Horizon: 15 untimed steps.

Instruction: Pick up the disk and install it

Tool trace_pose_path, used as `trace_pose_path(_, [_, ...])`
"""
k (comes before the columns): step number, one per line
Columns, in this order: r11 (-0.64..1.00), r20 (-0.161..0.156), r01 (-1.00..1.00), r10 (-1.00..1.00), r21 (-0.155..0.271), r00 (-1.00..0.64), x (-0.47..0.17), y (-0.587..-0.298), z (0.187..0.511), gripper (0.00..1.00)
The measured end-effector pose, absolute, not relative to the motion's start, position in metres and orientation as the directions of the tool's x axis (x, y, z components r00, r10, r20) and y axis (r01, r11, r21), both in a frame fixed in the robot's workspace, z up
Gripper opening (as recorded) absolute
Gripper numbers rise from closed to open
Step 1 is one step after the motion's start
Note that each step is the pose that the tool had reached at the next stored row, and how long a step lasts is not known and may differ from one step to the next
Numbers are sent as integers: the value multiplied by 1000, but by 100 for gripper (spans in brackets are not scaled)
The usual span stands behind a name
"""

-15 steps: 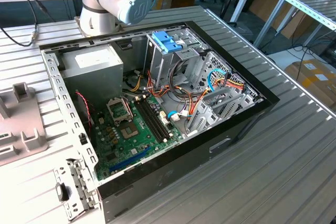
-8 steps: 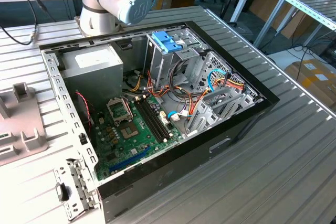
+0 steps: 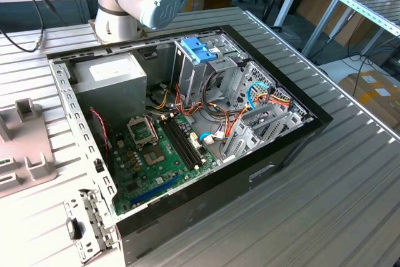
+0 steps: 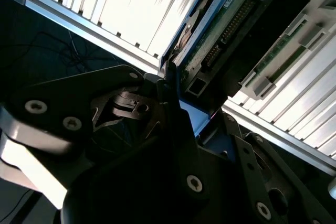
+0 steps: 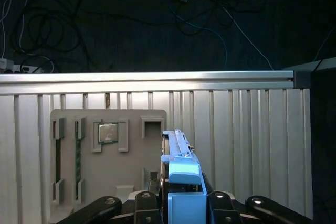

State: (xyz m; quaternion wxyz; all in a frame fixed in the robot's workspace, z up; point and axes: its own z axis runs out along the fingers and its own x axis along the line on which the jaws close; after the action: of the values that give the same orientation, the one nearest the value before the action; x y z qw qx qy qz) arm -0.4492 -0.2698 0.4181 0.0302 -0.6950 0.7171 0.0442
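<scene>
— How far along are you?
— Pickup looks done; your end effector (image 5: 182, 203) pinches the disk (image 5: 181, 169) by one end, beside the grey fixture tray (image 5: 105, 182) on the ribbed surface (image 5: 252, 140); installing is not yet done; the drive cage (image 3: 187, 73) sits at one o'clock in the open computer case (image 3: 219, 207).
— Which way does it point?
— It stands on edge; its long axis runs straight out from your end effector; the circuit board (image 4: 220, 40) faces the second wrist view.

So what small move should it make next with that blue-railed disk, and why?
Probably a short move across, towards the case. In the first wrist view the end effector sits close against both sides of the disk, which is held on edge near the grey parts tray. The disk is already clear of the tray, so it can travel towards the open computer case.
</scene>
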Motion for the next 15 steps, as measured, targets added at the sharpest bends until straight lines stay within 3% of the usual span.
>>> trace_pose_path(12, [30, -110, -999, -993, 21, -32, -449, -270, 429, 37])
trace_pose_path(15, [30, -93, -999, -995, 21, -32, -449, -270, 430, 37])
